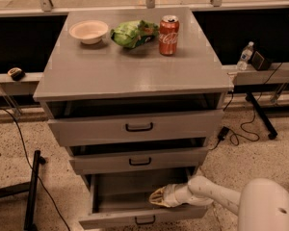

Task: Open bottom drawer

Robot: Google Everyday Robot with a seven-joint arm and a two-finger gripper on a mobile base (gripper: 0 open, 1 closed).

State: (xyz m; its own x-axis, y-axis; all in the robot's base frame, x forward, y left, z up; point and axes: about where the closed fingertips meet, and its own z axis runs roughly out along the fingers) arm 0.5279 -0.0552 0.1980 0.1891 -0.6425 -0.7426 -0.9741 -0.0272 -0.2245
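The bottom drawer (144,216) of the grey cabinet (135,76) stands pulled well out, its inside open to view and its small black bar handle (145,221) at the frame's lower edge. My gripper (156,198) reaches in from the right on a white arm (216,194) and sits inside the drawer, just behind its front panel and above the handle. The middle drawer (140,161) and top drawer (138,127) are each pulled out a little.
On the cabinet top stand a cream bowl (88,31), a green chip bag (134,33) and a red soda can (168,29). A water bottle (243,56) stands on a ledge at right. Cables and a black stand leg (31,186) lie on the floor.
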